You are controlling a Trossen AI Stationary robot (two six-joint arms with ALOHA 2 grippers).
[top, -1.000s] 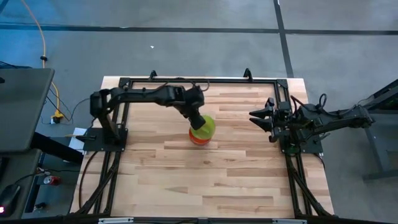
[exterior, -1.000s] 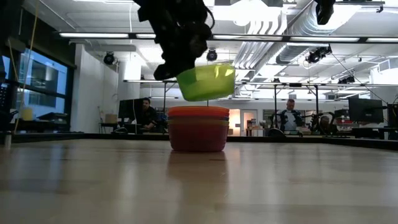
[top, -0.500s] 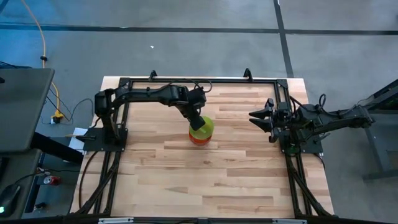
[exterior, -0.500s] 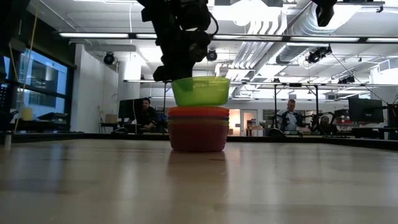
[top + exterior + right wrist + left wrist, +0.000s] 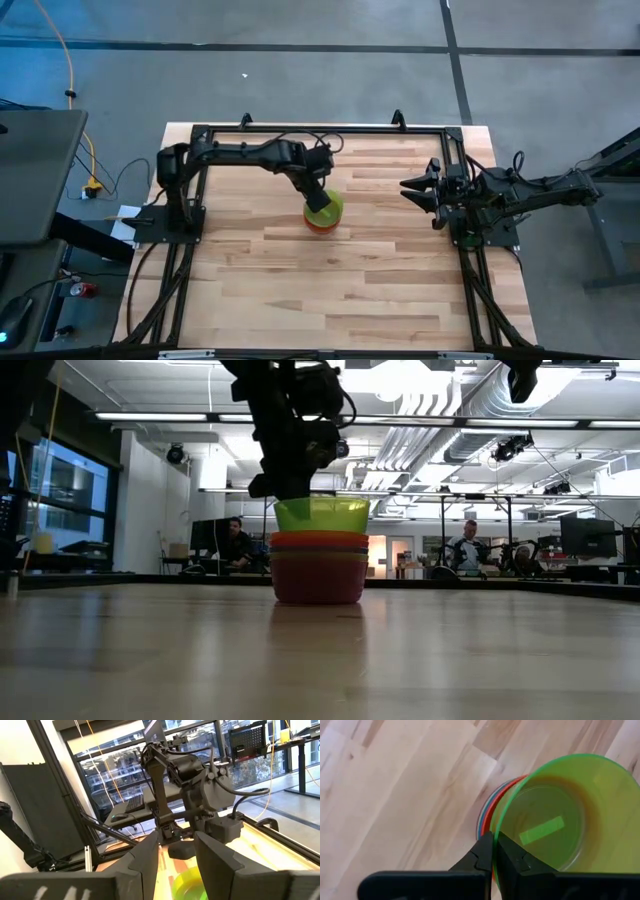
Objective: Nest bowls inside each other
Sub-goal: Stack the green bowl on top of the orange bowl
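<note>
A green translucent bowl (image 5: pixel 560 817) sits partly sunk in the top of a stack of nested bowls (image 5: pixel 319 567) at the table's middle (image 5: pixel 322 215). The stack's orange rim (image 5: pixel 319 540) shows under the green bowl (image 5: pixel 321 514); reddish walls show lower down, and blue and red rims (image 5: pixel 487 820) peek out in the left wrist view. My left gripper (image 5: pixel 493 851) is above the stack, shut on the green bowl's rim. My right gripper (image 5: pixel 412 186) waits open at the table's right side, high above the wood. My left gripper pinches the green bowl's rim (image 5: pixel 496 831) on the side toward the table's left, one finger inside the bowl and one outside (image 5: pixel 482 852). The fingers come from above, pointing down. The bowl stands upright with its lower part inside the stack.
A black frame (image 5: pixel 320 130) runs around the table's far, left and right sides. Bare wood (image 5: pixel 340 290) lies wide on the near side of the stack. People sit in the room beyond the far edge (image 5: pixel 466 550).
My left gripper has come down over the stack, carrying the green bowl. The bowl was tilted and clear above the orange rim; it has levelled and sunk into the stack's top. The stack and the right arm have kept still.
</note>
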